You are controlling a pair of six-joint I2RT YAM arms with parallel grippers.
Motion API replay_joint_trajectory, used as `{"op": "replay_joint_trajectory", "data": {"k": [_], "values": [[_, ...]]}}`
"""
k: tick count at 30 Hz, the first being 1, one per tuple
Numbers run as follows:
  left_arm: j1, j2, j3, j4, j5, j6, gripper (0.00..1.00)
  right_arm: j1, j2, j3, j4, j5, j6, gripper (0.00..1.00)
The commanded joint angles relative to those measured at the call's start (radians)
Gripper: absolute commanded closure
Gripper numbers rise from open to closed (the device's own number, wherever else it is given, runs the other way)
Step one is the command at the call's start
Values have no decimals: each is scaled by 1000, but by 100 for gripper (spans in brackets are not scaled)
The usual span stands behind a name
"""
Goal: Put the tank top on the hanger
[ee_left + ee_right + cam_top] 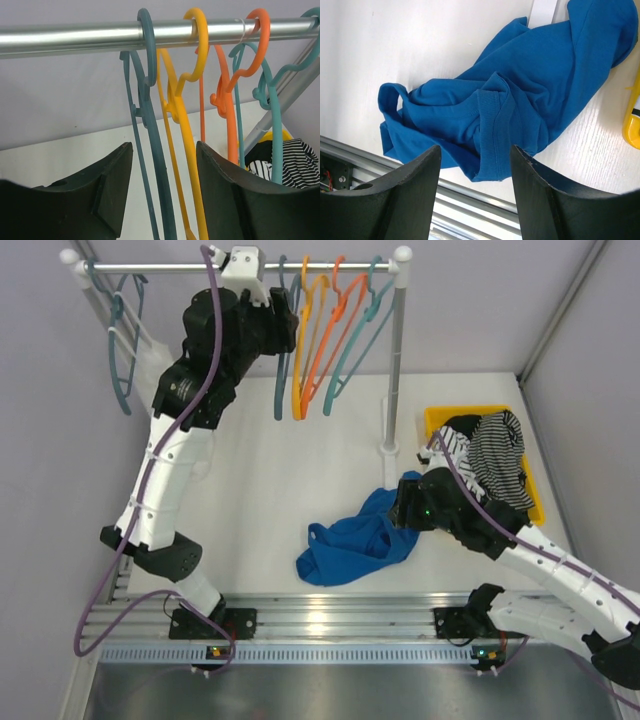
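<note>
Two arms show in the top view, working well apart. The left gripper [284, 328] is raised to the rail [160, 267] of the clothes rack. It sits right by the hanger [280, 380], a slate-teal one that hangs in a row beside a yellow-orange hanger [299, 370] and an orange hanger [322, 345]. From here we cannot tell how its fingers stand. The tank top [345, 545] lies crumpled on the table [270, 460] near the front edge, and the right gripper [400, 502] is low over its right end. Beside that arm a yellow bin [440, 418] holds striped garments [497, 452].

At the left wrist we look out between our own two fingers [95, 200], which stand wide apart and clamp nothing. The hanger [150, 125] has its hook over the rail, and its frame runs down through the gap in the view, as does the yellow-orange one to its right. We see it touch neither finger. The orange one and a lighter teal hanger [272, 115] hang further right, with striped cloth low in the corner.

At the right wrist the fingers [405, 200] are likewise spread and hold nothing. The tank top [530, 95] fills the middle of the view just beyond the tips, bunched in folds. One strap loops out at its left, and a ribbed hem lies between the two tips. The bin's yellow edge shows at the right, and the aluminium frame [350, 155] runs along the near side.
</note>
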Motion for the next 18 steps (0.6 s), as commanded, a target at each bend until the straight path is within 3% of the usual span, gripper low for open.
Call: {"op": "replay_joint_trajectory", "data": {"k": [1,18], "values": [[3,-17,-27,-11,-2,24,42,1,-23,-2,6,-9,3,43],[3,-54,-167,10,-45,51,49,3,-28,-22,12,-9,9,43]]}}
